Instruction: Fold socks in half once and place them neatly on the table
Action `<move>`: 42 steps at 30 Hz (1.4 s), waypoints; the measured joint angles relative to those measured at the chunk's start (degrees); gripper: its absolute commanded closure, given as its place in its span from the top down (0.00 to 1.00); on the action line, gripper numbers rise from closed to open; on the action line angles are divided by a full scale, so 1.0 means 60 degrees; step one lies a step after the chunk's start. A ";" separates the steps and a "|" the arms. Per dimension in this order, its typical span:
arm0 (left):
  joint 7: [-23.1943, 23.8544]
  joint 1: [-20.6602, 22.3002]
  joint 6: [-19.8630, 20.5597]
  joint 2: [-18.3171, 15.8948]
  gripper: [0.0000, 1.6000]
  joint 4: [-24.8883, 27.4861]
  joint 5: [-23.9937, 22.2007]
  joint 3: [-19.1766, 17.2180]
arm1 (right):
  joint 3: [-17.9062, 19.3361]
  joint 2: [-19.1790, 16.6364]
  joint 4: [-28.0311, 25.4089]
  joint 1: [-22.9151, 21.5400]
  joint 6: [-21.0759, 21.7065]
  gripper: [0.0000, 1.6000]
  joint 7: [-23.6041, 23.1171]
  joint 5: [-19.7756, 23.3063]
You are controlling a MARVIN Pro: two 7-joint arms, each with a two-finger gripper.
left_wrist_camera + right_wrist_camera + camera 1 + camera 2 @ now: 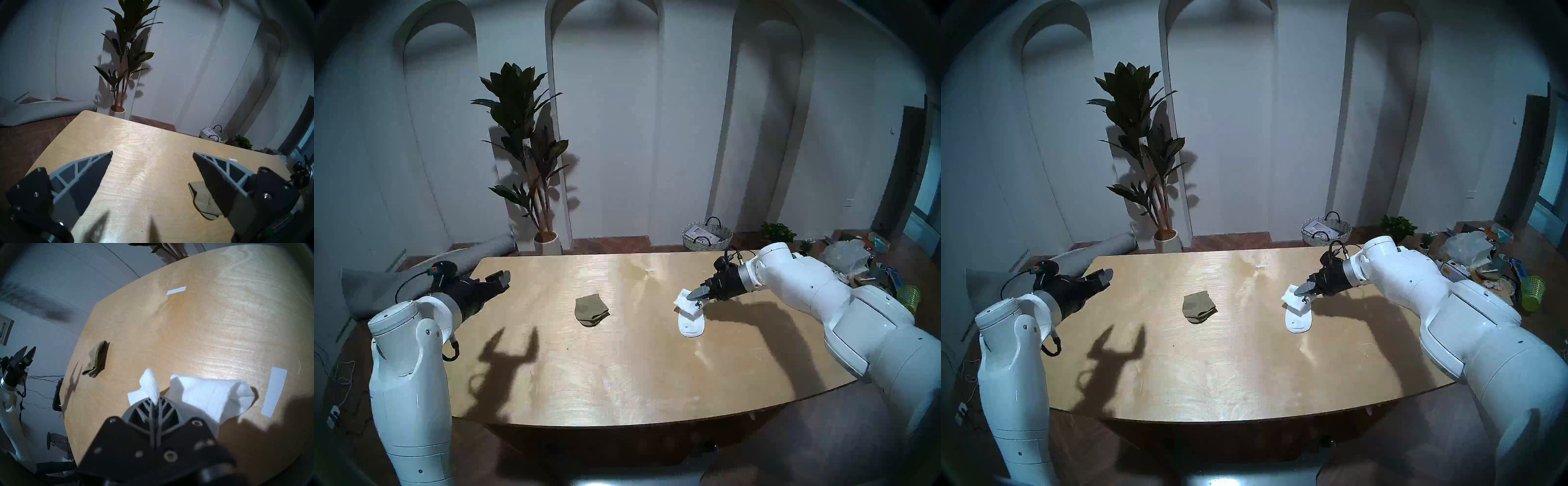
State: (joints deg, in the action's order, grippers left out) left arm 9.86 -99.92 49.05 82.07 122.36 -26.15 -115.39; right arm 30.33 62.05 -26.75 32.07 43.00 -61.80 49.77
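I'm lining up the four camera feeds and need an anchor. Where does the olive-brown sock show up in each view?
Head stereo left: olive-brown sock lies mid-table, slightly left of centre.
Head stereo right: same spot, shifted further left.
Left wrist: lower right, partly hidden behind the gripper's right-hand finger.
Right wrist: left of centre, near the table's edge.
Shared landmark: the potted plant behind the table's far edge.
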 measured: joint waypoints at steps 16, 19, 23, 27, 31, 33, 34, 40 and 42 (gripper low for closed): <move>0.0148 -0.0738 -0.0225 0.0224 1.00 0.0806 0.0174 0.0281 | -0.0535 -0.0361 -0.0567 0.1200 -0.1256 0.00 -0.1227 0.0583; 0.0170 -0.0823 -0.0265 0.0234 1.00 0.0867 0.0238 0.0320 | -0.0396 -0.0381 -0.0440 0.1368 -0.1599 0.00 -0.1580 0.0857; 0.0209 -0.0858 -0.0311 0.0229 1.00 0.0909 0.0299 0.0374 | -0.0237 -0.0423 -0.0178 0.1485 -0.1888 0.00 -0.1907 0.1120; 0.0238 -0.0811 -0.0346 0.0196 1.00 0.0910 0.0353 0.0458 | -0.0021 -0.0510 0.0072 0.1476 -0.2180 0.00 -0.2192 0.1334; 0.0258 -0.0752 -0.0375 0.0178 1.00 0.0893 0.0394 0.0532 | 0.0095 -0.0609 0.0122 0.1452 -0.2620 0.00 -0.2586 0.1409; 0.0271 -0.0717 -0.0396 0.0171 1.00 0.0877 0.0414 0.0567 | 0.0130 -0.0689 0.0028 0.1463 -0.2993 0.00 -0.2912 0.1411; 0.0280 -0.0699 -0.0413 0.0168 1.00 0.0864 0.0425 0.0584 | 0.0161 -0.0738 -0.0068 0.1485 -0.3188 0.00 -0.3085 0.1385; 0.0305 -0.0668 -0.0469 0.0168 1.00 0.0761 0.0464 0.0613 | 0.0405 -0.0828 -0.0455 0.1858 -0.4179 0.00 -0.3234 0.1068; 0.0311 -0.0671 -0.0475 0.0168 1.00 0.0714 0.0478 0.0611 | 0.0467 -0.0814 -0.0504 0.2069 -0.4545 0.00 -0.3007 0.0934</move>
State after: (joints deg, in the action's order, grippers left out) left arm 11.72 -103.94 46.20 83.08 126.64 -23.29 -111.73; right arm 33.13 57.17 -29.78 44.49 15.74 -79.84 55.37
